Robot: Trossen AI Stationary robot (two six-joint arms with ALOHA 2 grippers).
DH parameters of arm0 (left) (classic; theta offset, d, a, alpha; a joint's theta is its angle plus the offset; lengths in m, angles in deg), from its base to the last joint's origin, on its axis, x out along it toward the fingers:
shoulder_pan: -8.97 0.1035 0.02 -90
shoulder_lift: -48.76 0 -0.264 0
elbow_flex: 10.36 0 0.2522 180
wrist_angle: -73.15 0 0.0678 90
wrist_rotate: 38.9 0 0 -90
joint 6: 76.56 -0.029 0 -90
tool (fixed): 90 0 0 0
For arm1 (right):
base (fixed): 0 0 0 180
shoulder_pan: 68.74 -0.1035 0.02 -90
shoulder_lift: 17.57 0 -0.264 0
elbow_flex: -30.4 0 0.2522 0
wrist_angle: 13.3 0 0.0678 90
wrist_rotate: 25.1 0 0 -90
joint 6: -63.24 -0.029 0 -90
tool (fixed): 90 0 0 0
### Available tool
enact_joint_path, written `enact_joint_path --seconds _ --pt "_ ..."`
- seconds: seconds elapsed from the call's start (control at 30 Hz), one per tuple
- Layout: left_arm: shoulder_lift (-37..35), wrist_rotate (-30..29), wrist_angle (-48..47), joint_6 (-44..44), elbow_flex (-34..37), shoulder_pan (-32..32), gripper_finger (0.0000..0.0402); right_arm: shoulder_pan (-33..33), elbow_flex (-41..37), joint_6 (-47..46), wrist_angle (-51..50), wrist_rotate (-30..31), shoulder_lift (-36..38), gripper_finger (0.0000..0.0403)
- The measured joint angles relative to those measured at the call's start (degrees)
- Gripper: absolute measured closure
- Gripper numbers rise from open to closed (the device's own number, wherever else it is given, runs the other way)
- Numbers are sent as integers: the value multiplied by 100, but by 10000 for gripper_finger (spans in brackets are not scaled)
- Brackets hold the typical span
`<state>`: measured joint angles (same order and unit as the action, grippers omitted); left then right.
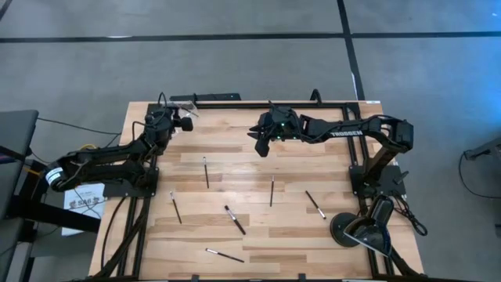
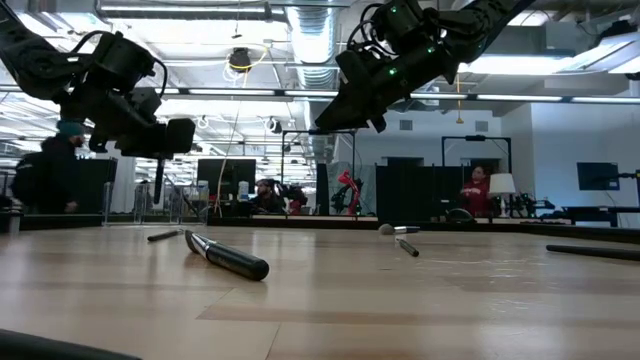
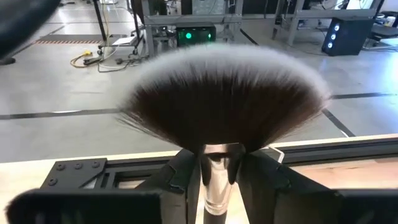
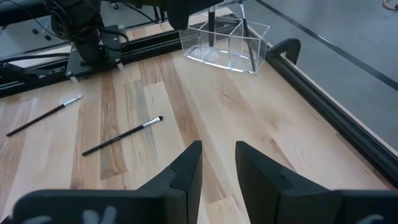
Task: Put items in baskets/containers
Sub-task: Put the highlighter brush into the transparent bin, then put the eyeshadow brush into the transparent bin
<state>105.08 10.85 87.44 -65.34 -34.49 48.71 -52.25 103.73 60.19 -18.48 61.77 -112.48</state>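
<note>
Looking down at the worktop (image 1: pixel 258 235), the clear cup (image 1: pixel 184 103) sits at the far edge near the left corner, right where the left tool (image 1: pixel 177 117) is hovering. From the right wrist view, the cup (image 4: pixel 227 43) has see-through walls and at least two dark handles standing in it, one upright and one leaning. I can't tell exactly how many are in there, since the left arm blocks part of it.

The left tool (image 3: pixel 217 180) has its fingers (image 3: pixel 180 180) closed around the silvery ferrule of the fan brush (image 3: pixel 227 102), with the wide black head spread out just past the fingertips. Whether the brush's handle is already inside the cup I can't make out.

The right tool (image 1: pixel 262 145) hangs above the middle of the worktop's far half, well clear of the surface. Its fingers (image 4: pixel 186 171) stand a narrow gap apart with nothing between them (image 4: pixel 217 165).

Six brushes are loose on the wood: one (image 1: pixel 207 172) left of centre, one (image 1: pixel 272 191) in the middle, one (image 1: pixel 315 204) to the right, one (image 1: pixel 176 207) toward the left, a thicker one (image 1: pixel 235 220) nearer the front, and one (image 1: pixel 225 255) close to the front edge. A round black lamp base (image 1: pixel 351 229) sits at the right front corner.
</note>
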Motion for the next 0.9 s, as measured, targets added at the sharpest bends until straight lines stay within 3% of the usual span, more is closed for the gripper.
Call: enact_joint_path --seconds 0.2,0.57,0.9 --pt "0 0 0 -66 0 0 288 0 0 2 -14 0 -1 316" --pt "-102 -54 72 -240 2 0 207 -1 0 2 -88 0 0 316" --pt "-220 -66 68 -348 2 0 187 -1 0 2 -90 0 0 316"
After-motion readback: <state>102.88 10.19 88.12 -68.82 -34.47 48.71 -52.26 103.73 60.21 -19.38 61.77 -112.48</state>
